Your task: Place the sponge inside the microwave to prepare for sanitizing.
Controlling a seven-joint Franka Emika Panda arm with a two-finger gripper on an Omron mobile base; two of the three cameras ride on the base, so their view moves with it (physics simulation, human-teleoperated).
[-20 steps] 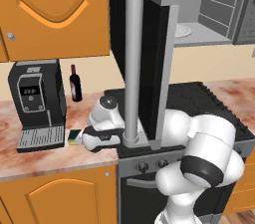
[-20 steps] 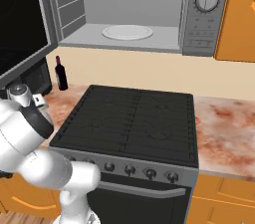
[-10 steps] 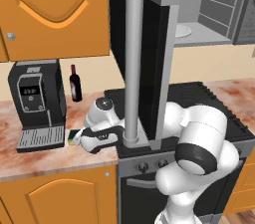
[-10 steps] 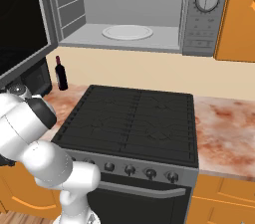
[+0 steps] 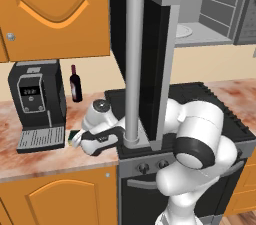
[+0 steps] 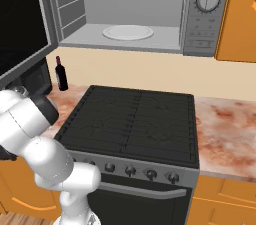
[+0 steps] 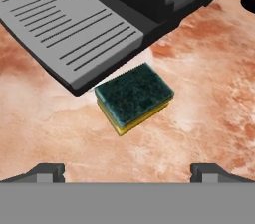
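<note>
My gripper [image 7: 127, 170] stood fully open and empty above the counter [image 7: 209, 98], with the sponge [image 7: 133, 97] directly ahead between my fingertips, beside the coffee machine [image 7: 89, 34], its long axis running diagonally across them.

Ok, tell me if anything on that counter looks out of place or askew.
Only the small yellow sponge with the dark green top: it lies skewed on the marbled counter, right against the grey drip tray of the black coffee machine, not squared to it. The open gripper hovers above. Nothing spilled or damaged.
</note>
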